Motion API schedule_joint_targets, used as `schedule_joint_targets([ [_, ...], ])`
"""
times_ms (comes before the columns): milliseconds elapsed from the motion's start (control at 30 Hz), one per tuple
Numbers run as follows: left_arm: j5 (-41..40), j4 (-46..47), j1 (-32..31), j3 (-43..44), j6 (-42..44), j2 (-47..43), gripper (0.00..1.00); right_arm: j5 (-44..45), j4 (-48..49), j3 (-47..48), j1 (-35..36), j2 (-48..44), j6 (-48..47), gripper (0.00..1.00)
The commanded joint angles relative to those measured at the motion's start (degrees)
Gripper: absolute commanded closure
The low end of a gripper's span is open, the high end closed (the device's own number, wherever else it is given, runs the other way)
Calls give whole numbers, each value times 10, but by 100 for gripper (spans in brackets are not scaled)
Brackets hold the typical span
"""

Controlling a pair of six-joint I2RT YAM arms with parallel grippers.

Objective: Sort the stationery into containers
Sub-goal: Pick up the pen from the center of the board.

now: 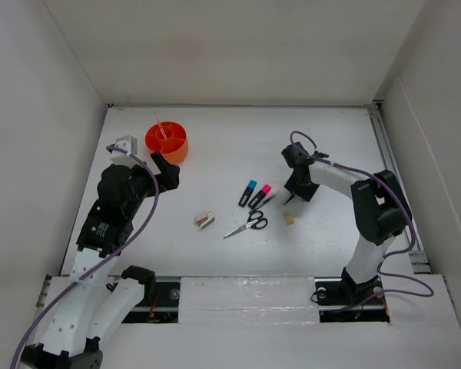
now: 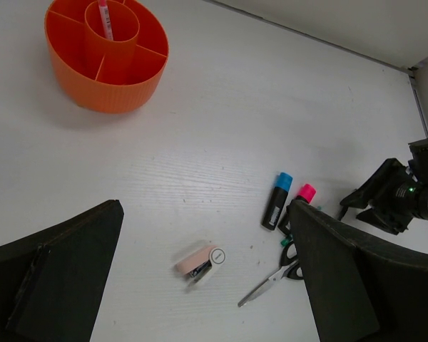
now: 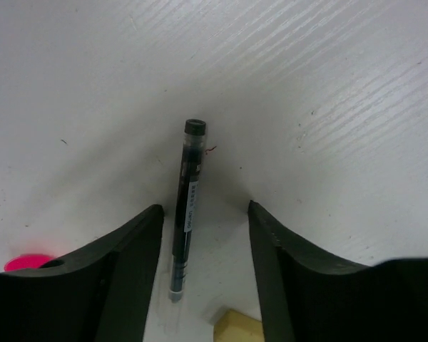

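The orange tub (image 1: pixel 167 141) (image 2: pixel 107 60) stands at the back left with a red pen (image 2: pixel 105 18) upright in its centre cup. My left gripper (image 1: pixel 165 165) (image 2: pixel 205 210) hovers open near it, high over the table. Scissors (image 1: pixel 247 224) (image 2: pixel 274 274), a blue-capped highlighter (image 1: pixel 248 192) (image 2: pixel 276 201) and a pink-capped one (image 1: pixel 260 195) (image 2: pixel 304 192) lie mid-table. My right gripper (image 1: pixel 296 191) (image 3: pixel 205 214) is down on the table, open, straddling the slim black-white pen (image 3: pixel 185 206), which lies close to its left finger. The tan eraser (image 1: pixel 290 219) (image 3: pixel 239 328) sits just below.
The small grey-white object (image 1: pixel 123 144) left of the tub is my left wrist camera. White walls close the table at the back and both sides, and a metal rail (image 1: pixel 388 161) runs along the right edge.
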Motion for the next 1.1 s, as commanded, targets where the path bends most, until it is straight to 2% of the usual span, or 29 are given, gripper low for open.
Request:
schedule_joint_targets([
  [0, 1, 23, -1, -2, 7, -4, 0, -26, 21, -3, -11, -10, -14, 47],
  [33, 1, 23, -1, -2, 7, -9, 0, -26, 21, -3, -11, -10, -14, 57],
  [133, 1, 23, -1, -2, 7, -9, 0, -26, 14, 3, -11, -4, -19, 73],
  [200, 1, 23, -1, -2, 7, -15, 0, -26, 8, 3, -11, 1, -25, 80],
  [233, 1, 23, -1, -2, 7, -15, 0, -26, 8, 3, -11, 1, -25, 87],
  [300, -4, 23, -1, -2, 7, -28, 0, -26, 8, 3, -11, 1, -25, 89],
  [333, -4, 23, -1, -2, 7, -28, 0, -31, 8, 3, -11, 1, -25, 92],
  [367, -4, 23, -1, -2, 7, -28, 0, -31, 8, 8, -17, 1, -25, 100],
  [533, -4, 23, -1, -2, 7, -28, 0, -50, 20, 2, -22, -5, -37, 100],
  [633, 18, 23, -1, -2, 14, -14, 0, -56, 53, -20, -22, -52, -37, 100],
  [767, 94, 48, -1, -8, 24, -1, 0, -56, 107, -39, -22, -134, -37, 100],
  [900, 240, 79, -1, -13, 44, -1, 0, -86, 195, -44, 6, -204, -80, 100],
  [1000, 313, 105, -1, -25, 50, -1, 0, -126, 236, -18, 62, -228, -138, 100],
  [1033, 354, 111, -1, -26, 50, 6, 0, -148, 284, -17, 80, -234, -151, 100],
  [1067, 366, 111, -1, -26, 50, 6, 0, -148, 300, -10, 121, -234, -157, 100],
])
